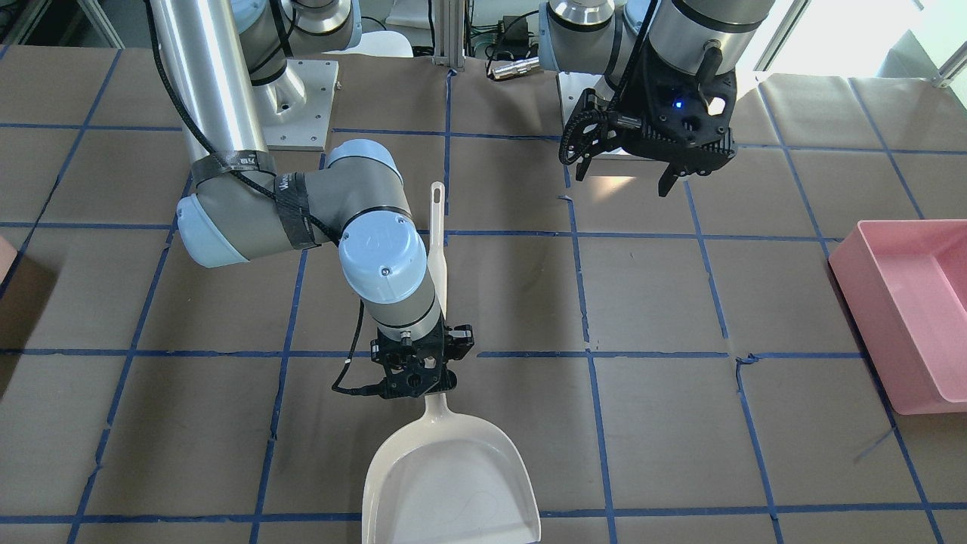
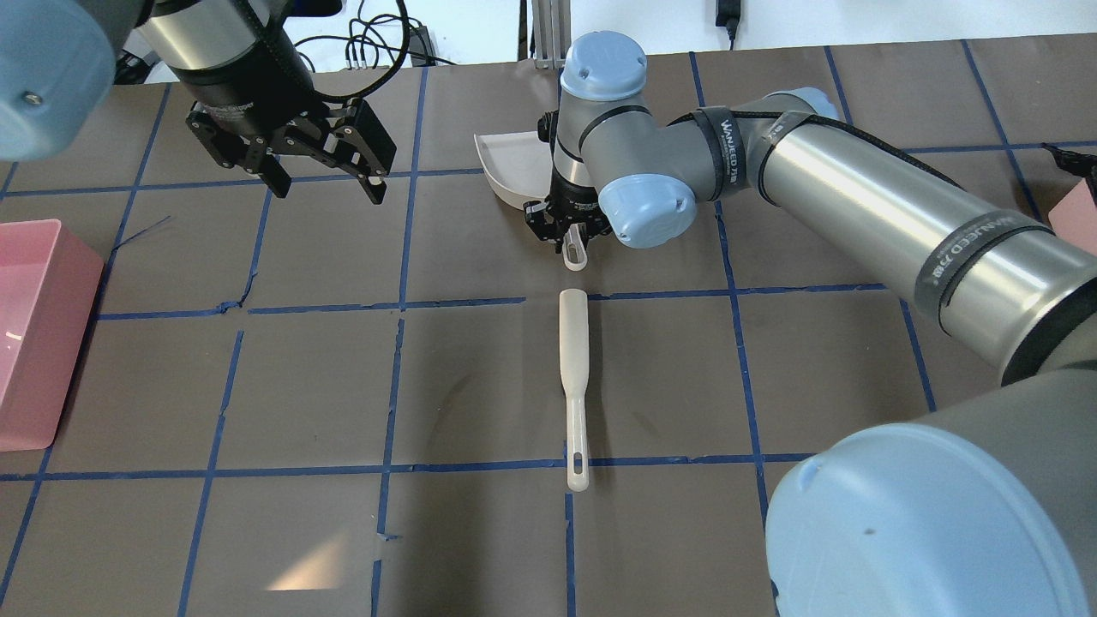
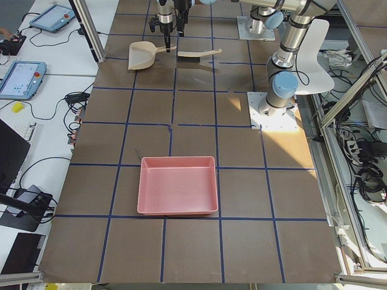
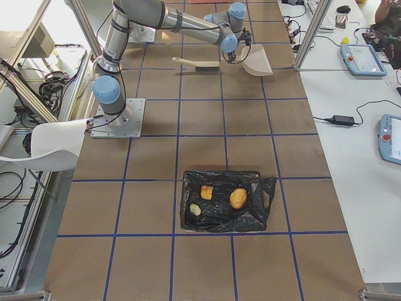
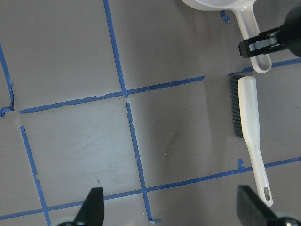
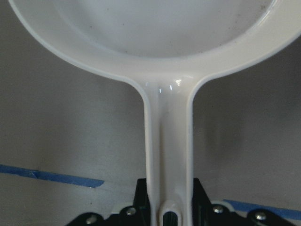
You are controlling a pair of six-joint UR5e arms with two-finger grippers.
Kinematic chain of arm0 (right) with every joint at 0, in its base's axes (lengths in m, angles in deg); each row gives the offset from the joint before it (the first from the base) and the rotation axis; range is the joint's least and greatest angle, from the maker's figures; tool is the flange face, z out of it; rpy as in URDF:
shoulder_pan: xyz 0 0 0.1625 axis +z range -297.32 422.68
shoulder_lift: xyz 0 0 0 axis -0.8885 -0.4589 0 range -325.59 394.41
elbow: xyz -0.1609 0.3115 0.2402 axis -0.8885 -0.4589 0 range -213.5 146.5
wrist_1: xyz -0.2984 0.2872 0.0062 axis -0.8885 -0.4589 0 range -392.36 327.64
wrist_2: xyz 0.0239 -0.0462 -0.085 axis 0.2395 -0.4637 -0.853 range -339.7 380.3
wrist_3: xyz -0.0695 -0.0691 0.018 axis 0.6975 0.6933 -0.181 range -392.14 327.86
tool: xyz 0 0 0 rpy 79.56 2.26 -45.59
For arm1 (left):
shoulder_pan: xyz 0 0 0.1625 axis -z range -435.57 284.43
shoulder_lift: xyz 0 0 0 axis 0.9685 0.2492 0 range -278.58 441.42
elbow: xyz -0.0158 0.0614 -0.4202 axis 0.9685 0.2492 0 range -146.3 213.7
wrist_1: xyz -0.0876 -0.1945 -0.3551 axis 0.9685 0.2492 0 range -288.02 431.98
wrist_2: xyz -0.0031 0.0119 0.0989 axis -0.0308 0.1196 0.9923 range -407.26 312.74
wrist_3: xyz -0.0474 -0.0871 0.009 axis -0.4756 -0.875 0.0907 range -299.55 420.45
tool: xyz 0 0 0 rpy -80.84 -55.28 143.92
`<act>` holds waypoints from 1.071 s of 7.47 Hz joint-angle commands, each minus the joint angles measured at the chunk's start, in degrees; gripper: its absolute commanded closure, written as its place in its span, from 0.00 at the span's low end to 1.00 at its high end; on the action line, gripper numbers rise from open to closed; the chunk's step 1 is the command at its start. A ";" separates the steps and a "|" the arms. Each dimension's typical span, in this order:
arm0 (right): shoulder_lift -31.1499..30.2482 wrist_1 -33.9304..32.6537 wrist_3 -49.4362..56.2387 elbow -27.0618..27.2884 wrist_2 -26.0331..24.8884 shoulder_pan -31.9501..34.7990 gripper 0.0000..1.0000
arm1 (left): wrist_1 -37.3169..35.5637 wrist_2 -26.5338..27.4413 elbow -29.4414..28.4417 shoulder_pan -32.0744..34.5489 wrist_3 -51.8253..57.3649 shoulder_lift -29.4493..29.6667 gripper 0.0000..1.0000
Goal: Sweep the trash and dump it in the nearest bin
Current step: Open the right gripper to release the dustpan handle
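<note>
While right gripper [image 2: 572,238] clamps cream plastic dustpan [image 1: 446,483] by its handle, left gripper [image 2: 326,184] hovers, jaws apart; white black-bristled brush [image 2: 572,360] lies loose

Smooth, glossy cream plastic in the dustpan [image 6: 167,136] between the matt black right fingers [image 6: 142,197]; same cream plastic, with black bristles [image 5: 235,108], in the brush [image 5: 249,117] near them. Matt brown paper and blue tape [image 2: 463,302] on the table [image 2: 480,377] beneath them; crinkled shiny black film in the bag [image 4: 219,219].
</note>
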 commanded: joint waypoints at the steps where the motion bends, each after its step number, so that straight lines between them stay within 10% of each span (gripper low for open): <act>1: 0.04 -0.38 0.08 -0.75 -0.07 -0.06 0.52 | 0.00 0.00 0.00 0.00 0.00 0.00 0.00; 4: 0.04 -0.29 -0.10 -1.72 -0.08 -0.06 0.06 | 0.00 0.00 0.00 0.00 0.00 0.00 0.00; 8: -8.44 6.88 -0.19 -4.09 -4.09 -5.57 0.00 | 0.00 0.00 0.00 0.00 0.00 -0.09 0.00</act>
